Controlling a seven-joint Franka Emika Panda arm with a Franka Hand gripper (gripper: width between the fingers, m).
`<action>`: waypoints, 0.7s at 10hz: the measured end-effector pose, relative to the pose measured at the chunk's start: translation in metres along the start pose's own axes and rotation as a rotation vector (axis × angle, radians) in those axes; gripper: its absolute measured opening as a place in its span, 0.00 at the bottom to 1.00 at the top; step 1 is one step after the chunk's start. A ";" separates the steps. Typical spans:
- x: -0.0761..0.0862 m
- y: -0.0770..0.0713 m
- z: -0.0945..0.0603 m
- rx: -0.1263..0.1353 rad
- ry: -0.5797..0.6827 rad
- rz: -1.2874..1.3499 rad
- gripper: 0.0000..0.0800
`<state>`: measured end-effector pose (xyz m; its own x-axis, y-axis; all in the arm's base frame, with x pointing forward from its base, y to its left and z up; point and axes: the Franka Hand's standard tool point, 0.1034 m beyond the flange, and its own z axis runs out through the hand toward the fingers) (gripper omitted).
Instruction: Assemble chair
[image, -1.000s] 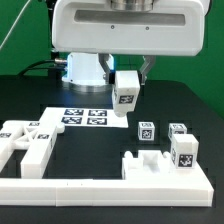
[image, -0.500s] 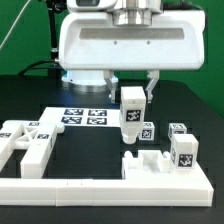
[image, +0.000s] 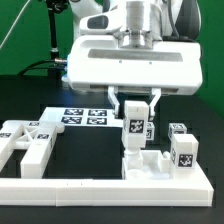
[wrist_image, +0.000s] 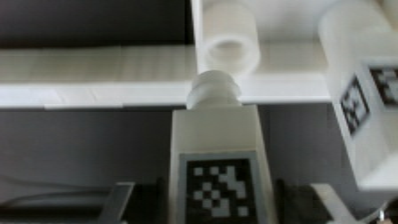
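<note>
My gripper (image: 133, 108) is shut on a short white square post (image: 132, 130) with a black-and-white tag, held upright. Its lower end is right above or touching the flat chair slab (image: 160, 168) that lies against the long white rail. In the wrist view the post (wrist_image: 217, 140) runs out from between the fingers (wrist_image: 119, 200), its rounded peg end close to a round hole (wrist_image: 231, 48) in the slab. One more tagged post stands on the slab's right end. The X-braced panel (image: 28, 140) lies at the exterior view's left.
The marker board (image: 84, 118) lies behind on the black table. The long white L-shaped rail (image: 100, 186) runs along the front edge. The robot base (image: 90, 70) stands at the back.
My gripper has moved down with the post to just over the slab.
</note>
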<state>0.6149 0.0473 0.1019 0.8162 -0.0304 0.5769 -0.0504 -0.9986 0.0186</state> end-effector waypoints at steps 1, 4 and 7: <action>0.000 -0.002 0.000 0.002 -0.005 0.000 0.36; 0.002 -0.023 0.010 0.021 -0.050 0.003 0.36; 0.003 -0.019 0.016 0.016 -0.050 0.001 0.36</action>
<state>0.6280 0.0652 0.0901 0.8438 -0.0337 0.5356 -0.0430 -0.9991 0.0049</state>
